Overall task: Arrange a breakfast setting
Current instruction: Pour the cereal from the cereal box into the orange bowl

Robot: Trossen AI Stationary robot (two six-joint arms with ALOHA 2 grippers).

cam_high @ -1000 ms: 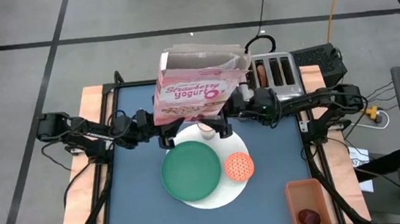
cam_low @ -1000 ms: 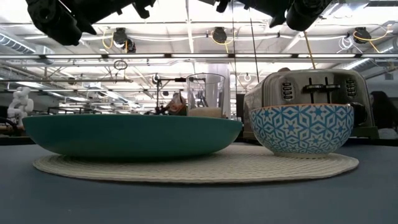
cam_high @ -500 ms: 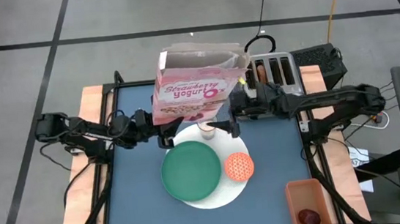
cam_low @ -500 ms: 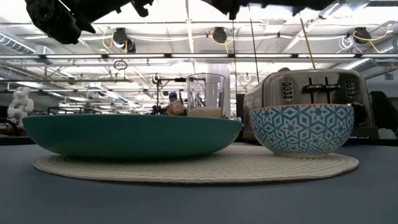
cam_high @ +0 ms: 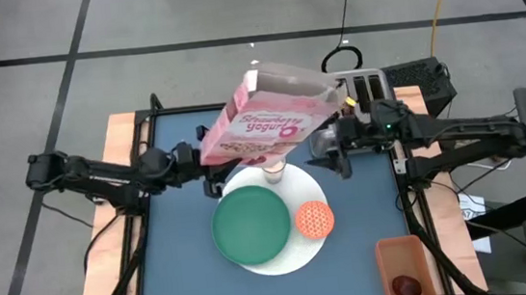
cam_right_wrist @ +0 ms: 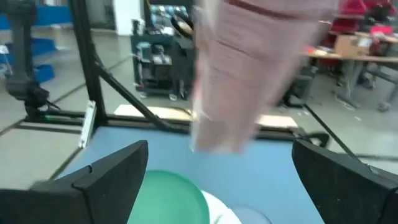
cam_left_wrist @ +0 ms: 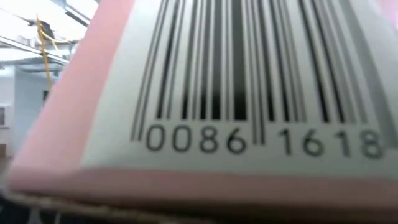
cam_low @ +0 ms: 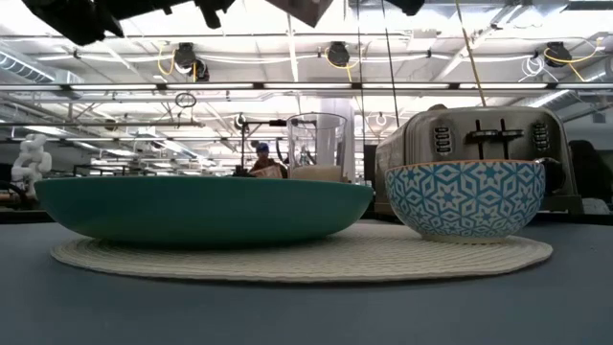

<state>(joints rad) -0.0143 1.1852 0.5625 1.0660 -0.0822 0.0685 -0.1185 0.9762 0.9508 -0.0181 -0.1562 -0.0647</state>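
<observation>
left gripper point(cam_high: 210, 175) clamped on tilted pink cereal box point(cam_high: 266, 125) — right gripper point(cam_high: 330, 157) spread apart, nearby

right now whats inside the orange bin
A dark red fruit lies in the orange bin, toward its near end. The rest of the bin's floor looks bare; nothing covers it.

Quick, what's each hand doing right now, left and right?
Left hand: closed on the pink cereal box, holding it tilted above the table.
Right hand: open, holding nothing, just to the right of the box.
</observation>
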